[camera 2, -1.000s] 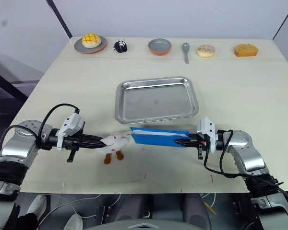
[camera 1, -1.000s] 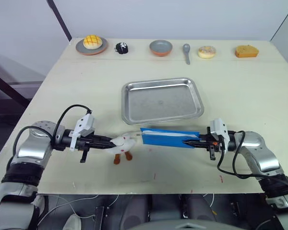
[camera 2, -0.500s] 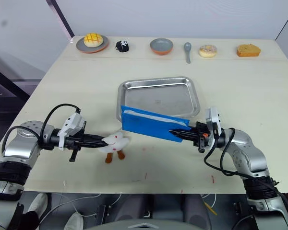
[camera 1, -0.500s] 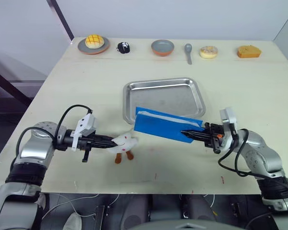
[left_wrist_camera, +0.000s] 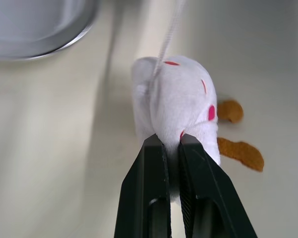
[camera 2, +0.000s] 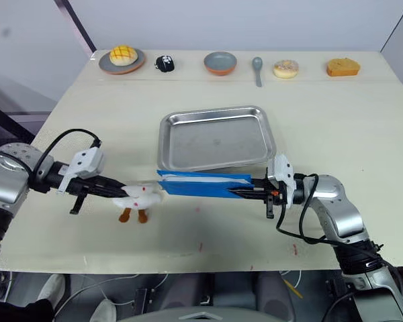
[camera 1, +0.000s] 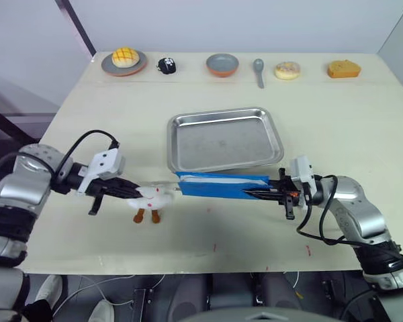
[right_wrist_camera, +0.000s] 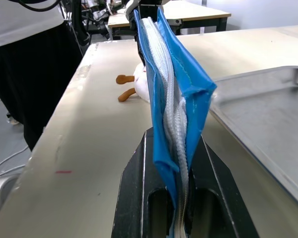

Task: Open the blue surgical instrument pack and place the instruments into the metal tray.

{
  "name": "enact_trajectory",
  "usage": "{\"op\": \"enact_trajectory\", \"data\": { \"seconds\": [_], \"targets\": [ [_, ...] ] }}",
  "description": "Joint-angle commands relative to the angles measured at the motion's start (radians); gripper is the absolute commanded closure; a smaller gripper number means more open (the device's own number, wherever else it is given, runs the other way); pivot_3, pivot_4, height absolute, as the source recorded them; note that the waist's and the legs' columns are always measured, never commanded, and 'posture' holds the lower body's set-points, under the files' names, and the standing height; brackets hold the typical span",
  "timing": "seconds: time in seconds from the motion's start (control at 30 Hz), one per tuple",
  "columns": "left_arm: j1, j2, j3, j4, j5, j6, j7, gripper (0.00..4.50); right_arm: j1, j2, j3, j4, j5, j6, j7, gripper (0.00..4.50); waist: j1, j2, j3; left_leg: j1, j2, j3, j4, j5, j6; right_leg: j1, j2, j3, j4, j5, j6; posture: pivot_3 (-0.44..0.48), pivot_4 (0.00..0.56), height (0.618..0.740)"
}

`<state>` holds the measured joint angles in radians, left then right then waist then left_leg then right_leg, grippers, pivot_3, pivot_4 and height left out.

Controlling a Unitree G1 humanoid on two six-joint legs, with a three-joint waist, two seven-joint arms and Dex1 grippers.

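Left eye view: we saw our left claw (camera 1: 129, 193) pinching the white plush toy (camera 1: 151, 197) on the counter (camera 1: 87, 114). Just right of it, the blue surgical instrument pack (camera 1: 218, 186) stood on edge beside the metal tray (camera 1: 225, 138)'s near rim, nipped by our right claw (camera 1: 256, 194).

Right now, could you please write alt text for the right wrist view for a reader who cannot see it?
The right gripper is clamped on the edge of the blue surgical instrument pack, held on edge with its pale lining showing. The metal tray lies beside it on the table, and a white plush toy sits farther along.
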<state>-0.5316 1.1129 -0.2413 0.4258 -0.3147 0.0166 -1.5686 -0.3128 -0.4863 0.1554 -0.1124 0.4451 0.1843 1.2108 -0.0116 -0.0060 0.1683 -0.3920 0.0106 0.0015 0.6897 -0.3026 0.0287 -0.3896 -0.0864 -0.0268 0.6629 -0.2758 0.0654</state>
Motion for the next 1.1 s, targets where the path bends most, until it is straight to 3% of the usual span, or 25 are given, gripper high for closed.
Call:
{"op": "enact_trajectory", "data": {
  "seconds": [0.03, 0.13, 0.37, 0.57, 0.73, 0.97, 1.1],
  "targets": [
    [-0.006, -0.014, 0.004, 0.009, -0.006, 0.024, -0.046, 4.4, -0.007, -0.002, -0.009, -0.025, -0.003, -0.035, 0.001, 4.5, 0.002, 0.0, 0.0, -0.002, 0.0, 0.0, 0.001, 0.0, 0.0, -0.002, 0.0, 0.0, 0.0, 0.0, 0.0, 0.0, 0.15, 0.732],
    [-0.001, -0.018, 0.005, 0.003, -0.01, 0.04, -0.046, 3.38, -0.001, -0.001, -0.01, -0.026, -0.007, -0.036, -0.001, 4.5, 0.001, 0.0, 0.0, -0.006, 0.0, 0.0, 0.002, 0.001, -0.001, -0.006, 0.0, 0.0, 0.001, 0.0, 0.0, 0.0, 0.15, 0.732],
    [-0.005, 0.033, -0.018, 0.017, -0.034, 0.018, -0.046, 0.03, 0.002, -0.006, -0.02, -0.003, -0.012, -0.046, -0.002, 4.5, 0.0, 0.0, 0.0, -0.006, 0.0, 0.0, 0.002, 0.001, -0.001, -0.006, 0.0, 0.0, 0.001, 0.0, 0.0, 0.0, 0.15, 0.732],
    [-0.042, 0.084, -0.042, 0.054, -0.094, 0.002, -0.046, 0.03, -0.007, -0.001, -0.019, 0.018, -0.015, -0.056, 0.0, 4.5, -0.001, 0.0, 0.0, -0.006, 0.0, 0.0, 0.002, 0.001, -0.001, -0.006, 0.0, 0.0, 0.001, 0.0, 0.0, 0.0, 0.15, 0.732],
    [-0.034, 0.145, -0.055, 0.009, -0.224, 0.066, -0.046, 0.03, -0.003, 0.005, -0.014, 0.027, -0.017, -0.064, 0.002, 4.5, -0.002, -0.001, 0.0, -0.007, 0.0, 0.0, 0.002, 0.001, -0.001, -0.006, 0.0, 0.0, 0.001, 0.0, 0.0, 0.0, 0.15, 0.732],
    [-0.097, 0.089, -0.002, -0.042, -0.341, 0.181, -0.046, 0.03, 0.002, -0.007, -0.005, 0.036, -0.024, -0.085, 0.043, 4.5, -0.001, -0.001, 0.0, -0.007, 0.0, 0.0, 0.004, 0.001, -0.001, -0.006, 0.0, 0.0, 0.003, 0.0, 0.0, 0.0, 0.15, 0.732],
    [-0.097, 0.013, 0.042, -0.086, -0.33, 0.201, -0.046, 0.03, -0.006, -0.014, 0.003, 0.052, -0.033, -0.099, 0.074, 4.5, -0.001, -0.001, 0.0, -0.007, 0.0, 0.0, 0.006, 0.001, -0.001, -0.006, 0.0, 0.0, 0.004, 0.0, 0.0, 0.0, 0.15, 0.732]
  ]
}}
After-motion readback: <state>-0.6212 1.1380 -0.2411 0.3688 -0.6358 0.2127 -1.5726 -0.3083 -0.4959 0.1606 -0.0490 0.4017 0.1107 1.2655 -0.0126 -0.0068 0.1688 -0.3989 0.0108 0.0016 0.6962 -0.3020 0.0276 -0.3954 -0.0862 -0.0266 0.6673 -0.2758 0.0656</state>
